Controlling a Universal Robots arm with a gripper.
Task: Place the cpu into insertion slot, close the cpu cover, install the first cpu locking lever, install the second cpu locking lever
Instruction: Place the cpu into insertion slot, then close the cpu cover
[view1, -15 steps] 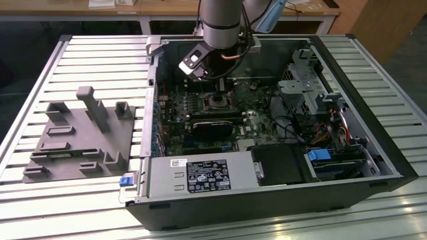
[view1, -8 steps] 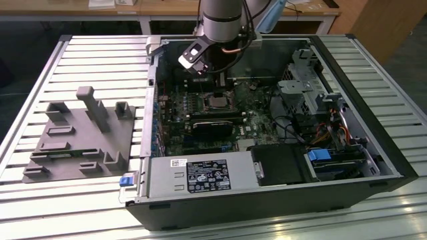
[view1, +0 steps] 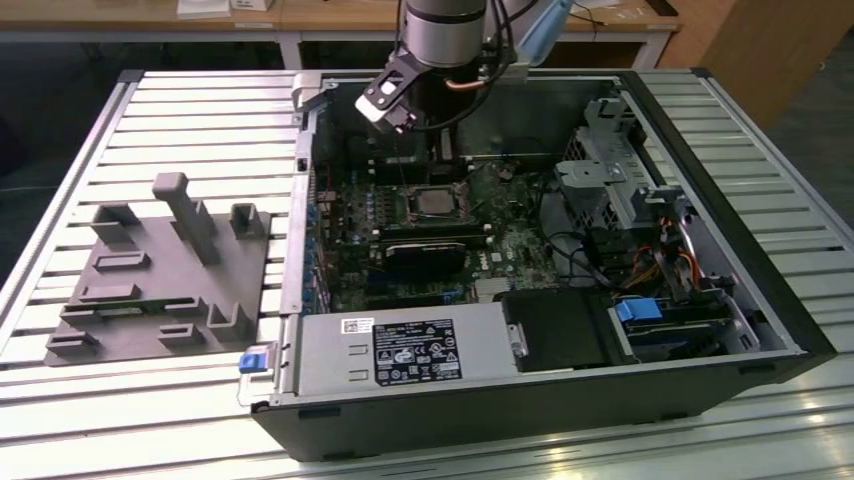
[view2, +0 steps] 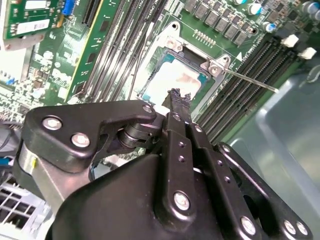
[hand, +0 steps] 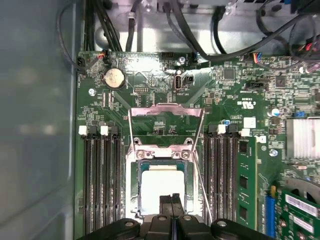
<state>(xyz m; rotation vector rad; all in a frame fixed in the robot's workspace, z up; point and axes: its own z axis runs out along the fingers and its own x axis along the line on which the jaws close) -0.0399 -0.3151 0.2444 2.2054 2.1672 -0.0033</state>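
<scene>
The gripper (hand: 171, 200) hangs low over the green board (hand: 150, 80), and its two fingers (hand: 166, 204) are pressed together with nothing between them. The cpu (hand: 161, 184) lies flat in the slot (hand: 138, 175), right under and just ahead of the fingertips, but I cannot tell if they touch it. Past the cpu, on the side far from the fingers, the cover (hand: 166, 108) is flipped open, and a thin lever (view2: 250, 80) sticks out free off to one side of the fingers

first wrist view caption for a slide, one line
Closed gripper poised over the cpu seated on the green motherboard.
</scene>
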